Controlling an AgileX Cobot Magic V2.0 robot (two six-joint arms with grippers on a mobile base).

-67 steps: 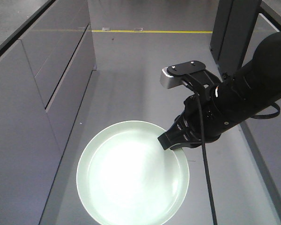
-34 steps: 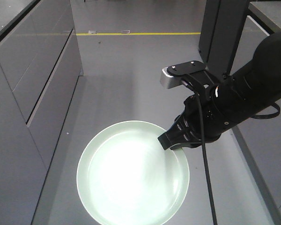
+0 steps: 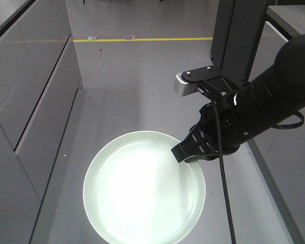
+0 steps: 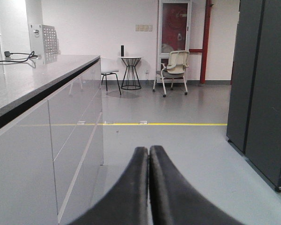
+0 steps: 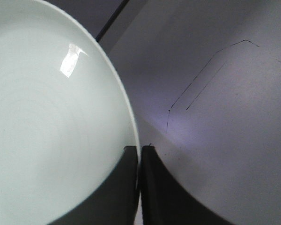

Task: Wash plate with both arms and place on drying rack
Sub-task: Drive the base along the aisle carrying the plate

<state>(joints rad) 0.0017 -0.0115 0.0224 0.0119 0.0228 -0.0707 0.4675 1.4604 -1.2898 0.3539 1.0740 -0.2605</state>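
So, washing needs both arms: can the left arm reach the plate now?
Probably not yet. The right fingers pinch the plate rim; the left fingers are shut, facing the aisle, with the plate outside their view.

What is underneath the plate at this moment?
Only grey floor shows around the plate, which the right tool grips by its rim above that floor. Whatever lies directly below is covered by the plate itself.

My left pincer (image 4: 148,150), its two black fingers pressed together, pointed along a grey floor beside a long grey counter (image 4: 37,75); a yellow floor line (image 4: 131,124) crossed ahead, with an office chair (image 4: 174,70) and small round table (image 4: 130,70) by the far wall
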